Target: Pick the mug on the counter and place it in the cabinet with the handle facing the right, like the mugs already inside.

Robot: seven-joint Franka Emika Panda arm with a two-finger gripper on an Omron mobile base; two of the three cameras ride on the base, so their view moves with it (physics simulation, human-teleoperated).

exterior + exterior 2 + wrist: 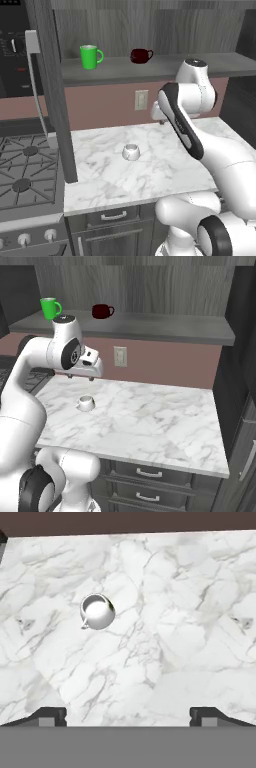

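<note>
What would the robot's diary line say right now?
phase: reach | hand: open, above counter, holding nothing | mug: upright on counter, untouched | cabinet: green mug and red mug on shelf

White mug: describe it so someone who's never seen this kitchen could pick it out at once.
Find the white marble counter right of the stove, below the dark cabinet shelf. The white mug stands alone on that slab, toward its left half, well below the open gripper. It is small, squat and white, and sits on the counter, while the green mug and dark red mug stand up on the shelf.
</note>
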